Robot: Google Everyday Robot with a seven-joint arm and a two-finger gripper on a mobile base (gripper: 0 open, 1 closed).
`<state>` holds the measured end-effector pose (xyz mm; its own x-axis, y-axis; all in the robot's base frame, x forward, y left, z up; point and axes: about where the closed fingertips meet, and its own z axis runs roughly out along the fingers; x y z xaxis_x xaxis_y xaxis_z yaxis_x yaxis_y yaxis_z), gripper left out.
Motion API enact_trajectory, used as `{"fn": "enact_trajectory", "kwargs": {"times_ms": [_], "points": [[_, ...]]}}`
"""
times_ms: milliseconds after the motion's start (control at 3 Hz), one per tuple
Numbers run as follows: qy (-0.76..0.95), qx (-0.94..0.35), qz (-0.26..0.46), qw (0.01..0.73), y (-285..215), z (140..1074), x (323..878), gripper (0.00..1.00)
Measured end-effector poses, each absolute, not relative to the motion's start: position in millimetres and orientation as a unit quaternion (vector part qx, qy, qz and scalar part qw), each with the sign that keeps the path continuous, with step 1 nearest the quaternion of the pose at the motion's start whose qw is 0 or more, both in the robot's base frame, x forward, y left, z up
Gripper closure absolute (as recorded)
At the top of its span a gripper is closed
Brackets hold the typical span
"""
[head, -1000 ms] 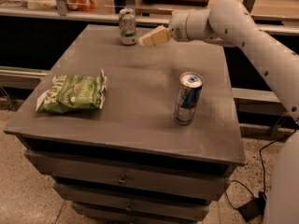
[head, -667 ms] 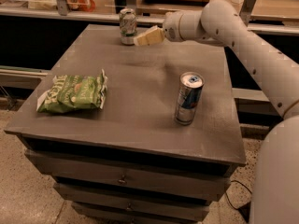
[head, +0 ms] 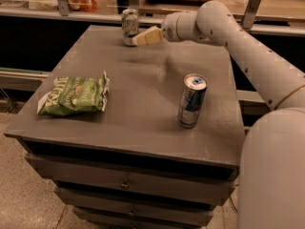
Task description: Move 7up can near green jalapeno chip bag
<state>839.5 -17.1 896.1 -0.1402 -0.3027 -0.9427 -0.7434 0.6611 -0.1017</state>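
The 7up can stands upright at the far edge of the grey table, in the upper middle of the frame. The tool is just at the right side of this can, low near its base, and seems to touch it; if the tool is wide or narrow, I cannot tell. The white arm reaches in from the right. The green jalapeno chip bag lies flat at the left, well apart from the 7up can. A taller blue-and-silver can stands right of centre.
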Motion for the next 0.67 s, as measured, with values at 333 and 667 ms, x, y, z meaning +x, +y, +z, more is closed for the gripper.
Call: {"fn": "enact_trajectory", "kwargs": {"times_ms": [333, 667], "points": [[0.721, -0.366, 0.225, 0.544, -10, 890, 853, 0.00], [0.699, -0.403, 0.266, 0.528, 10, 887, 861, 0.00]]}}
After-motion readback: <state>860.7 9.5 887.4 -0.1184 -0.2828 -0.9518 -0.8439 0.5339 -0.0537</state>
